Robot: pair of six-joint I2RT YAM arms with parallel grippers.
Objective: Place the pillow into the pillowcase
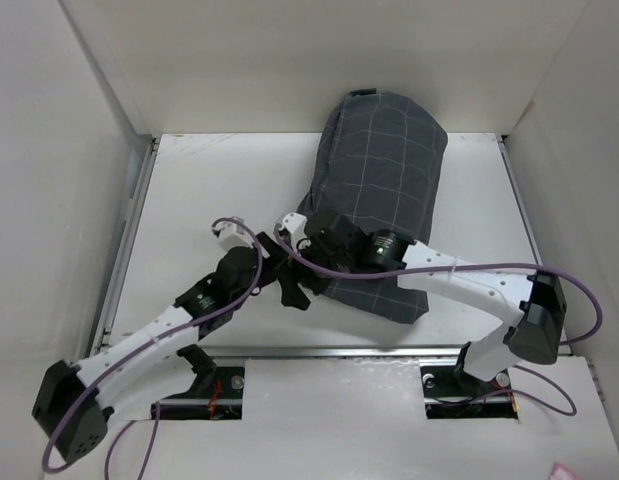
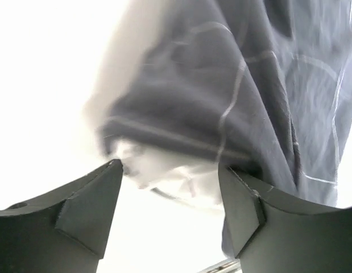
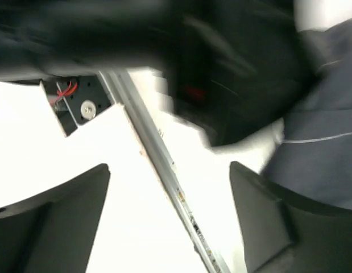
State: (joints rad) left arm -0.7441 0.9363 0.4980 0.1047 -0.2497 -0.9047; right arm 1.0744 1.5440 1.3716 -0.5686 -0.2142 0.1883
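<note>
Both arms reach to the near-left corner of the pillowcase (image 1: 384, 170). The left arm stretches forward and right. The left gripper (image 2: 170, 165) is at that corner, jaws apart and empty. The right arm bends across the near end. The right gripper (image 3: 170, 166) is spread wide and empty.

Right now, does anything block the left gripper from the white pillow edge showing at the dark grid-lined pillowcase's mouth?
Nothing visible does. The left gripper stands open, facing the exposed edge of the soft white pillow peeking from the dark grey grid-lined fabric pillowcase.
</note>
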